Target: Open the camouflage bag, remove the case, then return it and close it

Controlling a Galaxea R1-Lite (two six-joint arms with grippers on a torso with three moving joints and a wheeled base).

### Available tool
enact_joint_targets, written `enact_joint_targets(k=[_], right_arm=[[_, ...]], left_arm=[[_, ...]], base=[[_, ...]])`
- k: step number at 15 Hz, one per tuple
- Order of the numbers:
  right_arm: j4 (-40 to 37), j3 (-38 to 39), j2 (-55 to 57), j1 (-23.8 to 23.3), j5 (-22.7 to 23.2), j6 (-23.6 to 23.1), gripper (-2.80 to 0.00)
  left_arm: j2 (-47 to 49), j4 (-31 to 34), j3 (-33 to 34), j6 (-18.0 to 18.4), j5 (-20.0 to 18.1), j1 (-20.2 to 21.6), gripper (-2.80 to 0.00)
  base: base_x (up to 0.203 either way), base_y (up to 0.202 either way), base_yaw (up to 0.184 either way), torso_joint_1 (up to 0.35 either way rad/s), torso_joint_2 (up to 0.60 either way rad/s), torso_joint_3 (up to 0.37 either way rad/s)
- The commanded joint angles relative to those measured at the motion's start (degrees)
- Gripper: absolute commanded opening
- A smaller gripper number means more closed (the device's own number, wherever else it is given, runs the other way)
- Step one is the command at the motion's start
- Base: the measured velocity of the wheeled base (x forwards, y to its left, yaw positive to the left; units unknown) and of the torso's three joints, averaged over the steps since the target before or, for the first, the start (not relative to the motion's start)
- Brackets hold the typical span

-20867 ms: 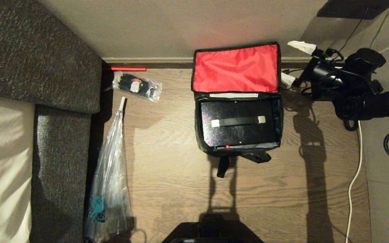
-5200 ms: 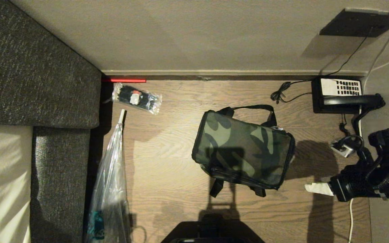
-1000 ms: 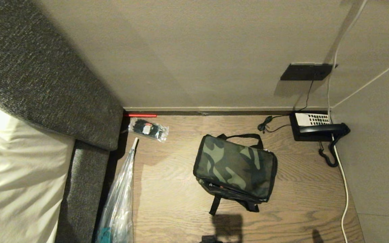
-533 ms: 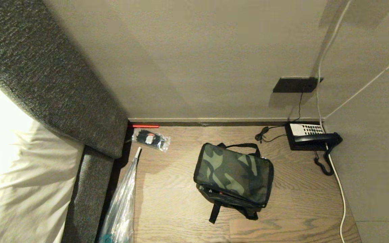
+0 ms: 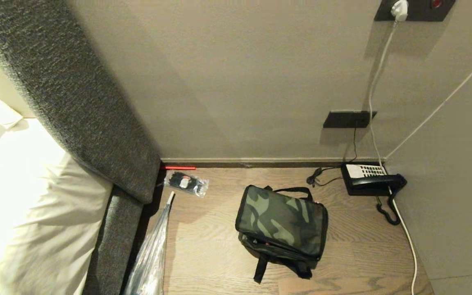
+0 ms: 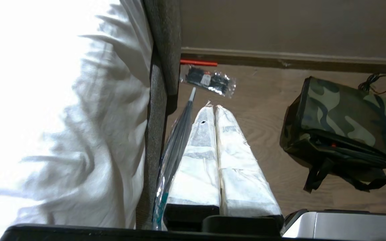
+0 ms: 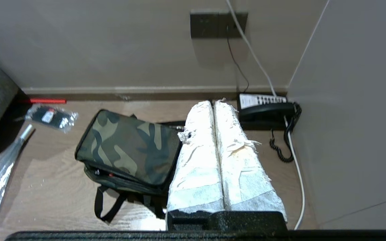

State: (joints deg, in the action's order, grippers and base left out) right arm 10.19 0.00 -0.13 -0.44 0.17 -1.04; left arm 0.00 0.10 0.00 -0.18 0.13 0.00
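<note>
Apparently the boxy green-and-black camouflage bag (image 5: 282, 223) is shut, task judged done; both grippers (image 6: 212, 107) (image 7: 213, 102) are clenched empty.

A wooden floor (image 5: 355, 250) carries the camouflage bag (image 5: 282, 221) beyond and between the left gripper (image 6: 214, 108) and right gripper (image 7: 214, 103). A black telephone (image 5: 369, 179) and white cable (image 5: 408, 241) lie past the right one, a clear packet (image 5: 187, 183) and folded umbrella (image 5: 150, 262) by the left.
</note>
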Motion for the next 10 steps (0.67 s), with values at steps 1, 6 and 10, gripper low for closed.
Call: enact_joint_targets(k=[1,6,10], right_arm=[[0.1,2.3,0.0,0.0,0.0,0.0,-2.8],[0.0,2.3,0.0,0.0,0.0,0.0,-2.8],[0.0,2.3,0.0,0.0,0.1,-0.3,-2.8]], left_arm=[[0.0,0.0,0.0,-0.1,0.0,0.0,-2.8],[0.0,0.0,0.0,-0.1,0.0,0.0,-2.8],[0.0,0.0,0.0,-0.1,0.0,0.0,-2.8]], base=[[0.0,0.0,0.0,-0.001,0.01,0.201],[0.0,0.0,0.0,0.0,0.0,0.203],[0.0,0.0,0.0,0.004,0.0,0.201]])
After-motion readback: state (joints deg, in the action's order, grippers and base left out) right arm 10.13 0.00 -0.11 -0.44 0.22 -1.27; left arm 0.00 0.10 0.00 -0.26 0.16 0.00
